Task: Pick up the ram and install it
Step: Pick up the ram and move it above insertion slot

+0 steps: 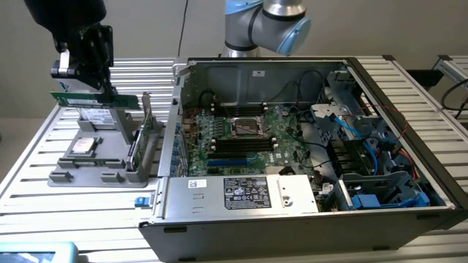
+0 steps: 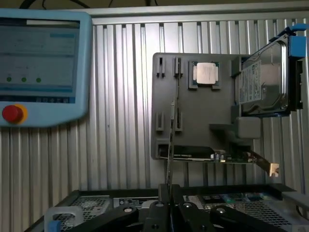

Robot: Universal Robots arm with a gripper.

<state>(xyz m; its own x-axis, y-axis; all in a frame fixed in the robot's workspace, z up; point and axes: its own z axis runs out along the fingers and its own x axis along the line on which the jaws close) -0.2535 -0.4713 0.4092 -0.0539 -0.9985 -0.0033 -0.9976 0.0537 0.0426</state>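
Claw (image 1: 109,94) is nearly closed, pinching the ram (image 1: 93,99) by its upper edge, above the grey parts tray (image 1: 73,176) and well apart from the motherboard slots (image 1: 241,143). Risk: the grip is thin, so the stick could pivot or slip and go in skewed.

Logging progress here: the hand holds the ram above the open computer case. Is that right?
No. The hand holds the ram above the grey parts tray, at the exterior view's left of the open computer case; the exterior view shows it.
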